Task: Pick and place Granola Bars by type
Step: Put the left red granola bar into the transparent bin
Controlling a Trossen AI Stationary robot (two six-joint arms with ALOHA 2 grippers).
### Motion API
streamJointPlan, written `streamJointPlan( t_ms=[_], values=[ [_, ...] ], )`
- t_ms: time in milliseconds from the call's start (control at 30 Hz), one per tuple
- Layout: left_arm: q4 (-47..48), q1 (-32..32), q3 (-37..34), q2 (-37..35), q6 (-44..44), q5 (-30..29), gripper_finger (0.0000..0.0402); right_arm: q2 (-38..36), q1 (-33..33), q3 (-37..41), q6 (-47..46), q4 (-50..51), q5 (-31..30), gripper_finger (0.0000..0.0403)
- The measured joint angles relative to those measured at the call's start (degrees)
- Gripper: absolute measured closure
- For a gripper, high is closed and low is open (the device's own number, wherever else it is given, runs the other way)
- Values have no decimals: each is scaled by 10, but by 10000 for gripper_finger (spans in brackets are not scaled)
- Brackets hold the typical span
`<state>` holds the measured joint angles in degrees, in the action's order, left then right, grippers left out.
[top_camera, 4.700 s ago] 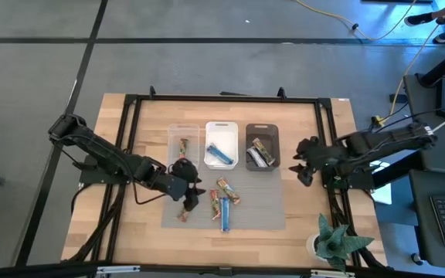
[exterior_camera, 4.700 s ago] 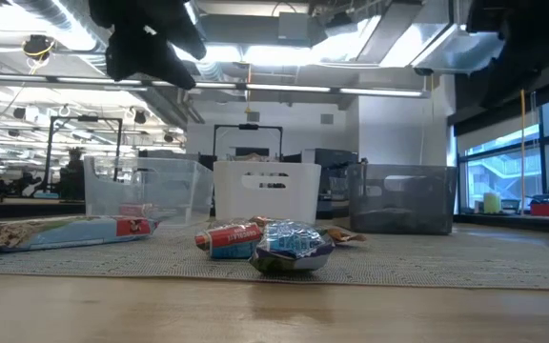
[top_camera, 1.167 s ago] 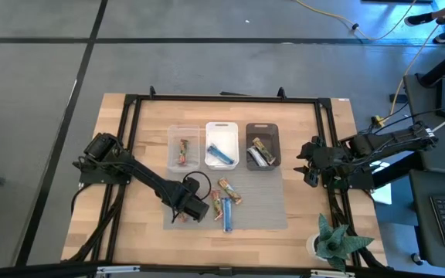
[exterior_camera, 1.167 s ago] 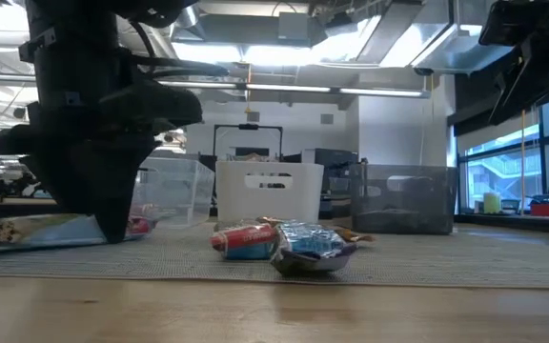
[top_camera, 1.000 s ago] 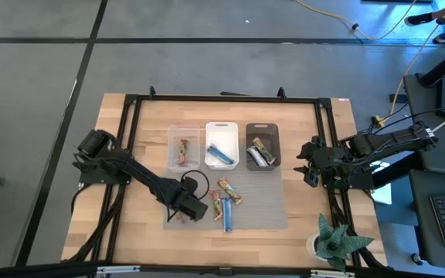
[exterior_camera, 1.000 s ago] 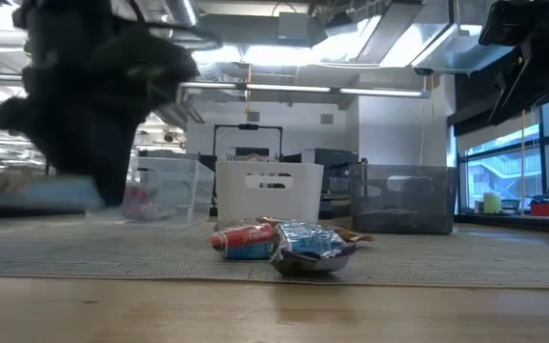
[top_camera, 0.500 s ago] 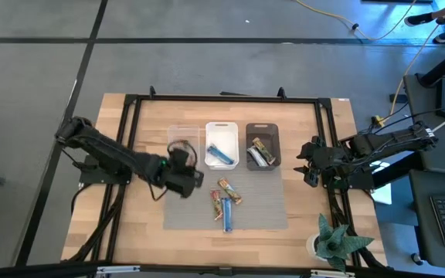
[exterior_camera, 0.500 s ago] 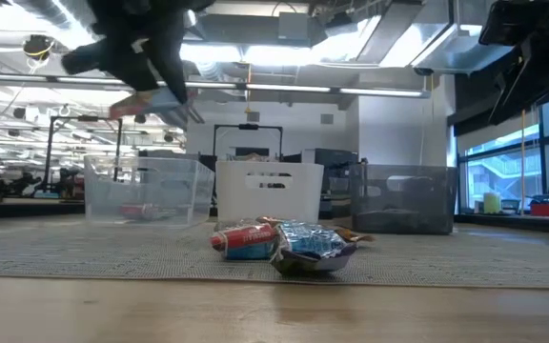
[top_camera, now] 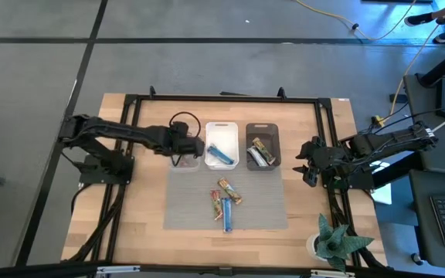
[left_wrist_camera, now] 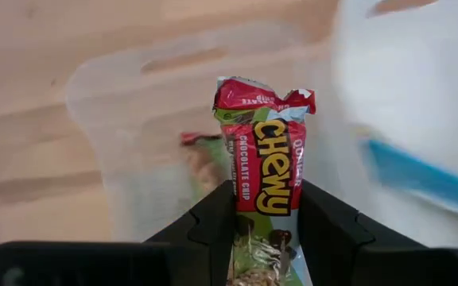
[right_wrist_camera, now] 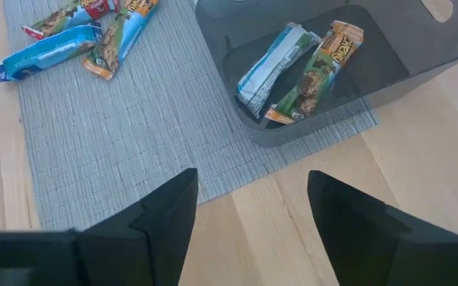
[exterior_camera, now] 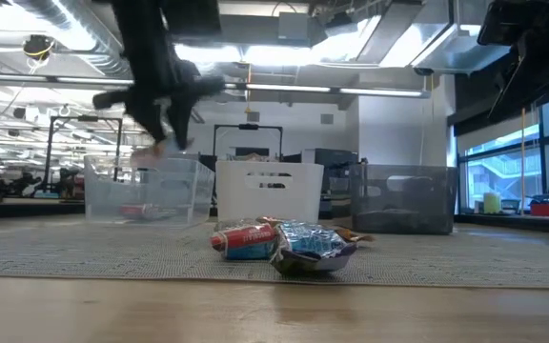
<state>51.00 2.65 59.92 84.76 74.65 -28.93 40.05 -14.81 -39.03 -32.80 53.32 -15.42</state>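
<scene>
Wooden tabletop [top_camera: 137, 224] with a grey woven mat [top_camera: 261, 212] in the middle, and three bins lined up along the mat's far edge: clear [top_camera: 178, 164], white [top_camera: 221, 127] and dark grey [top_camera: 263, 127].

Left gripper [left_wrist_camera: 267, 208] was hanging right over the clear bin [left_wrist_camera: 118, 135], fingers pinched narrow on a red-green Chewy bar [left_wrist_camera: 265, 171], which stuck out past the fingertips. One red-green bar [left_wrist_camera: 203, 157] was already lying in that bin, so my guess is it was held there because that's where this type goes. Made sense to carry it high to clear the bin wall.

Right gripper [right_wrist_camera: 249, 210] sat parked near the table's right edge beside the dark grey bin [right_wrist_camera: 237, 56], fingers spread wide, nothing in them.

Other stuff: a blue bar [top_camera: 219, 154] in the white bin, two bars [right_wrist_camera: 304, 67] in the grey one, and three loose bars [top_camera: 224, 202] bunched on the mat. Potted plant [top_camera: 332, 241] at the near right corner. Nothing looked in the way of a drop.
</scene>
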Motion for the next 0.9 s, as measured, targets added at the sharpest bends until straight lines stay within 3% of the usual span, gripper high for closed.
streamJointPlan(
  t_ms=[267, 800, 900],
  values=[
    [-53, 39, -48, 33, -5, 45, 286, 0, 0, 0, 1, 0, 0, 162],
    [-62, 46, -49, 43, -26, 41, 284, 0, 0, 0, 3, 1, 0, 162],
    [-60, 46, -49, 43, 2, 44, 278, 0, 0, 0, 3, 1, 0, 162]
  ],
)
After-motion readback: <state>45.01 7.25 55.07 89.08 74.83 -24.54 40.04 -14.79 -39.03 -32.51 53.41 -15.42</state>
